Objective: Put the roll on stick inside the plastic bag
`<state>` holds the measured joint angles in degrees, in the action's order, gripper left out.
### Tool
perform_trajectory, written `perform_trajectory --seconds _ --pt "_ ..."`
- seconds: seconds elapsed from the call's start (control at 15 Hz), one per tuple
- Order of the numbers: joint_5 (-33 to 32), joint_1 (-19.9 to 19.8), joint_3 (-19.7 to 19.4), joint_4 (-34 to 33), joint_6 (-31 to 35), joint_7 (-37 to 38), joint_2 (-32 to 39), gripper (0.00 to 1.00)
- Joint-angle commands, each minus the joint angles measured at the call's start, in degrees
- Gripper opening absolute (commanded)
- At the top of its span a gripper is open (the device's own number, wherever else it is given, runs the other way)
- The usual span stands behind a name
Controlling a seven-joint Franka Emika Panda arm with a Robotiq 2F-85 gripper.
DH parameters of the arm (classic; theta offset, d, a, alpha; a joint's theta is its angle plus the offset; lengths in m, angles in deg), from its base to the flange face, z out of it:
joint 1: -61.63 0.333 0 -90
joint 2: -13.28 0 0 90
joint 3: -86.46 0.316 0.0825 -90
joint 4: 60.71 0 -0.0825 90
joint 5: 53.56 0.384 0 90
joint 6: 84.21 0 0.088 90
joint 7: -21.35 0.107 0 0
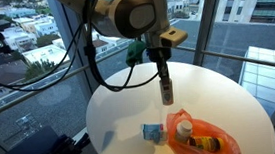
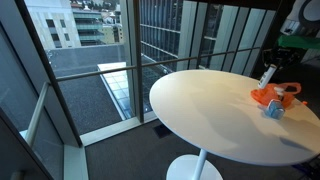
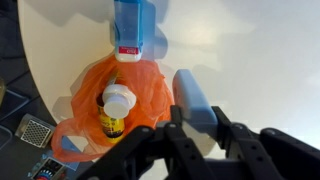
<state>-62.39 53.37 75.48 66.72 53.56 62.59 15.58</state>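
Note:
My gripper (image 1: pixel 163 73) is shut on the roll on stick (image 1: pixel 166 91), a slim grey-blue stick held upright above the round white table (image 1: pixel 130 103). In the wrist view the stick (image 3: pixel 192 98) sits between the black fingers (image 3: pixel 196 118), just beside the orange plastic bag (image 3: pixel 80 100). The bag (image 1: pixel 205 139) lies open near the table's edge and holds a bottle with a white cap (image 3: pixel 116 103). In an exterior view the gripper (image 2: pixel 272 66) holds the stick (image 2: pixel 267 77) above and behind the bag (image 2: pixel 272 96).
A blue box (image 1: pixel 152 133) with a white and red label (image 3: pixel 131 30) lies on the table touching the bag. Glass walls and a railing surround the table. Cables hang from the arm.

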Motion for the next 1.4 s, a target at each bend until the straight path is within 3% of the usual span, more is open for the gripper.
perform_trajectory --seconds 0.0,0.53,1.33 --pt "0.5 -1.6 -1.1 -2.9 -1.7 1.3 -0.9 0.11" --pt "0.9 -5.4 -4.3 -4.6 -1.4 0.9 0.1 0.11" --pt "2.7 -7.4 -7.2 -4.9 -1.7 -0.8 4.6 0.11"
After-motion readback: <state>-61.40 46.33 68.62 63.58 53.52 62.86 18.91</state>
